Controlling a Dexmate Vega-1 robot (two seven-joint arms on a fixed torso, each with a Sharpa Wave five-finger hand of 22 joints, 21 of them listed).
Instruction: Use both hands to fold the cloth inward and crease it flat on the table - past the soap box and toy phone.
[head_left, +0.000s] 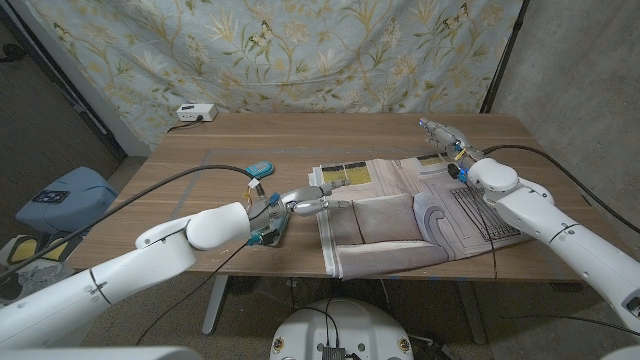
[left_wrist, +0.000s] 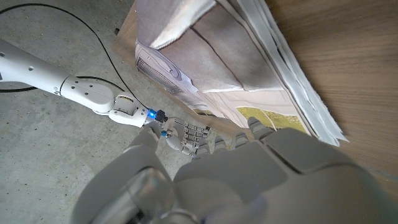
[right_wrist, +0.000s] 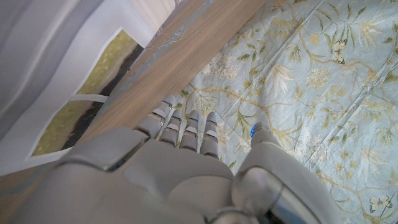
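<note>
One toy phone (head_left: 262, 169) beside cloth (head_left: 400, 215), head view.

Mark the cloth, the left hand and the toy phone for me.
cloth (head_left: 385, 218), head view: the folded-over middle panel.
left hand (head_left: 312, 202), head view: fingers at the cloth's left edge.
toy phone (head_left: 261, 169), head view: its blue body, behind the left hand.

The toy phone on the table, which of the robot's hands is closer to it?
Left. The left hand is at the cloth's left edge, just beside the toy phone; the right hand is across the cloth near the far right corner.
</note>
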